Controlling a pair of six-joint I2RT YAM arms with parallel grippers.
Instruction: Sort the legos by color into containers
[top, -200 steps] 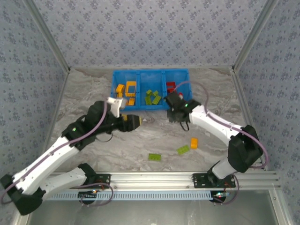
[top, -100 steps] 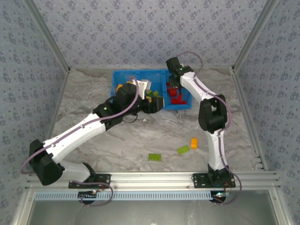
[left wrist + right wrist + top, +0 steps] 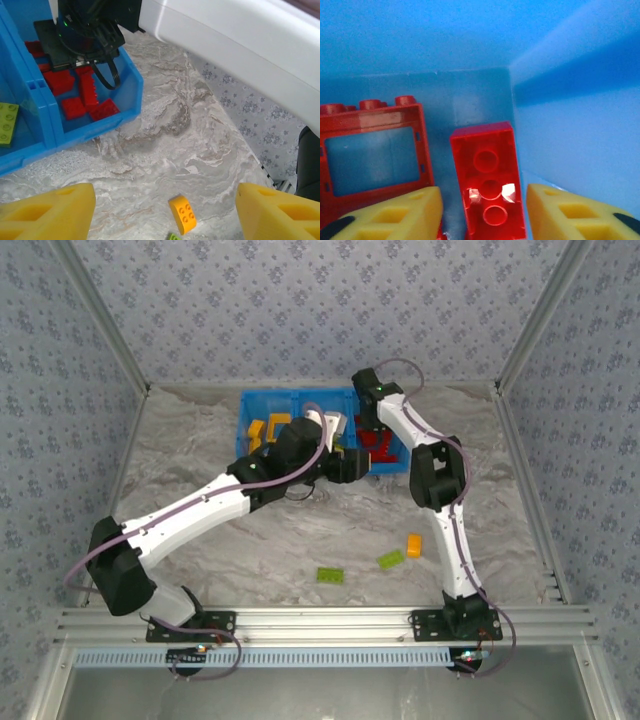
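Now, glossy red brick (image 3: 487, 170), hollow side up, loose between parted right end effector (image 3: 480, 215), in 3 o'clock compartment of smooth blue bin (image 3: 470, 30). Left end effector (image 3: 165, 210) agape, empty, above marbled counter (image 3: 200, 150).

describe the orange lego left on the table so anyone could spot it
From the blue bin, come toward the table's near edge, where three loose bricks lie. The orange brick is rightmost; both others are green bricks.

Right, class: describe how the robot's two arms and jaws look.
Both the left arm and right arm have white links, black joints and a thin purple cable running alongside. The jaws are yellow, blocky plastic.
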